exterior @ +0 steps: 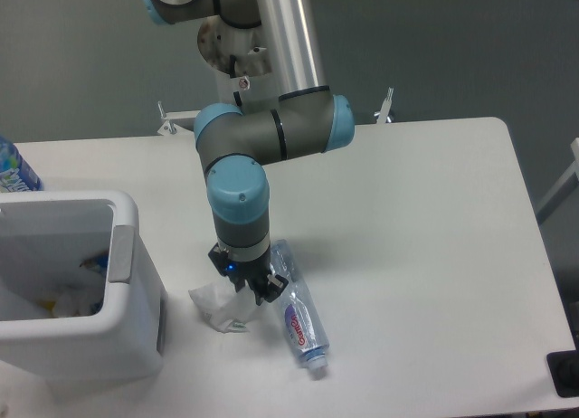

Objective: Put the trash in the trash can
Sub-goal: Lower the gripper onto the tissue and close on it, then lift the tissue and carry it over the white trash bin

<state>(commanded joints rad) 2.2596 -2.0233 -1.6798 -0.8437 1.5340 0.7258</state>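
A crumpled white paper wrapper lies on the table just right of the trash can, a white bin with a thick rim and grey side strip. My gripper points straight down onto the wrapper's right part, its fingers sunk into the paper; the wrist hides how far apart they stand. A crushed clear bottle with a red-purple label and pale blue cap lies close to the right of the gripper, cap toward the front edge.
A bottle with a blue-green label stands at the far left behind the bin. Scraps lie inside the bin. The table's front edge runs close below the bottle.
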